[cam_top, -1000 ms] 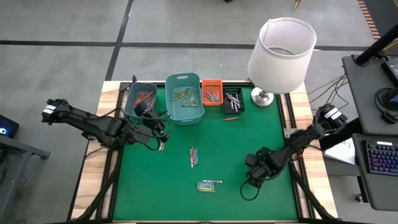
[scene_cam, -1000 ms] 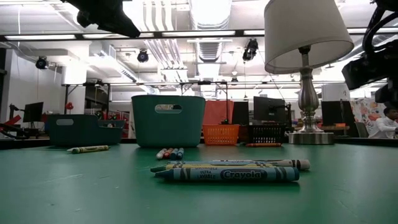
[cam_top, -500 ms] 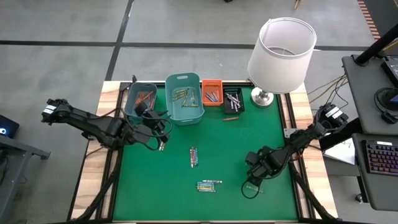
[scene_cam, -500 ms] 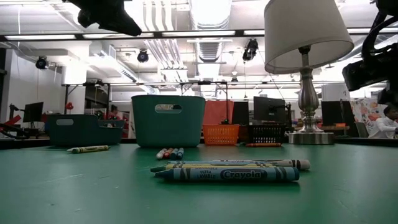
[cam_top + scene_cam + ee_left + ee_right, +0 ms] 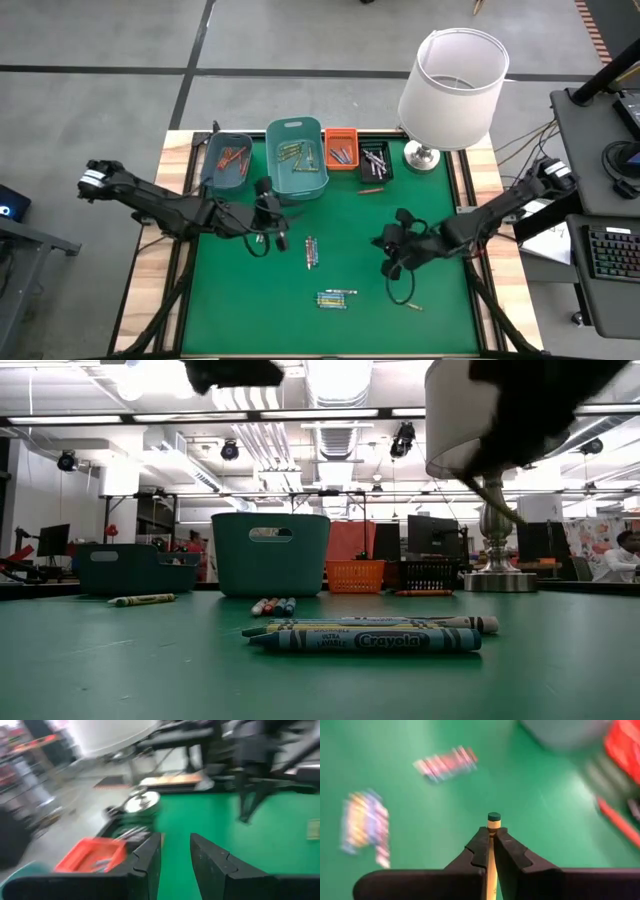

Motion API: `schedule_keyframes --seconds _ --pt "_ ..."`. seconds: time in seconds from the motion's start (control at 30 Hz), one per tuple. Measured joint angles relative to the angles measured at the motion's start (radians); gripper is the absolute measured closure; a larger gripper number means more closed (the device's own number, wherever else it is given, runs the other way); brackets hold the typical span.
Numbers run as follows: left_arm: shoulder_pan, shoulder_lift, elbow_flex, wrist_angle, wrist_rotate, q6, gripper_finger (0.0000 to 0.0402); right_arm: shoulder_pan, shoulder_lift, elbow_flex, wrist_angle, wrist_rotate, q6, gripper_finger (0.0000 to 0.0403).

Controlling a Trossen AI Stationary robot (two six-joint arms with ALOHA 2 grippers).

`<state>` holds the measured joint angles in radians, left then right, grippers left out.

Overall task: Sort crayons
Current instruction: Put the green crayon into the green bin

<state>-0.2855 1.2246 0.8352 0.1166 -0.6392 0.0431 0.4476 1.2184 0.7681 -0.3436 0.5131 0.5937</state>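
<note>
Gripping one green-tipped crayon [image 5: 493,827] between clenched fingers, the right gripper [image 5: 391,243] hangs over the green table [image 5: 430,200], toward four o'clock of the mat's centre; the stick's long axis runs crosswise to the fingers. Toward nine o'clock the left gripper [image 5: 281,238] hovers, its fingers [image 5: 150,857] slightly parted, nothing seen between them. One bundle of crayons [image 5: 311,251] lies at the centre, long axis twelve to six. Another bundle [image 5: 336,298] at six o'clock lies three to nine. Four bins [image 5: 297,158] stand along twelve o'clock.
</note>
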Motion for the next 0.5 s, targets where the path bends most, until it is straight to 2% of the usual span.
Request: schedule_keyframes --seconds 0.13,0.33,0.5 --pt "0.000 0.055 0.000 0.117 0.142 0.061 0.0306 -0.044 -0.038 -0.005 0.238 -0.041 -0.261 0.0391" --pt "0.000 0.100 0.000 0.204 0.244 0.109 0.0276 -0.085 -0.027 -0.005 0.572 -0.143 -0.579 0.0391" --pt "0.000 0.125 0.000 0.248 0.298 0.119 0.0252 -0.133 0.019 -0.007 0.779 -0.278 -0.730 0.0391"
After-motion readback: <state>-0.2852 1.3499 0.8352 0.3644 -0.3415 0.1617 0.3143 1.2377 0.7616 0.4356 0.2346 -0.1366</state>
